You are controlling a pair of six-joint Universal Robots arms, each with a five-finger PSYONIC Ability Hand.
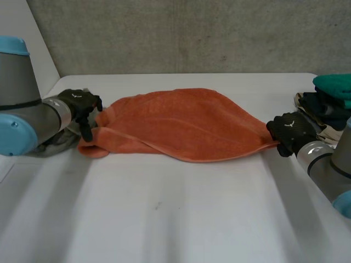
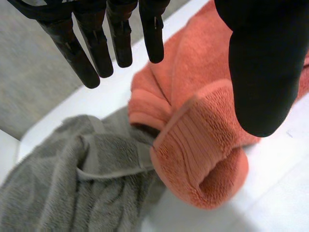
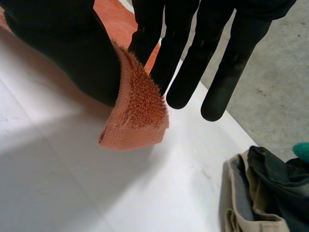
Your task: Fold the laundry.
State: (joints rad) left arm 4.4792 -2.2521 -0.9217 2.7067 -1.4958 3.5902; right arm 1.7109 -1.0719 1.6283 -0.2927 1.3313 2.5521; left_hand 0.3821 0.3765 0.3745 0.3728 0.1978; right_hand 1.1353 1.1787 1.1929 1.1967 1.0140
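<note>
Orange towel lying across the white table, right hand pinching its right corner between thumb and straight fingers, left hand open over the rolled left end (grey towel partly beneath it), white marks on both hands too small to read, clothes pile cut off at the table's right.

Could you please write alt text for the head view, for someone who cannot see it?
An orange towel lies stretched across a white table between two black robot hands; the right hand pinches one corner, the left hand is open at the opposite, bunched end. A grey towel lies by the left arm, piled clothes by the right.
</note>
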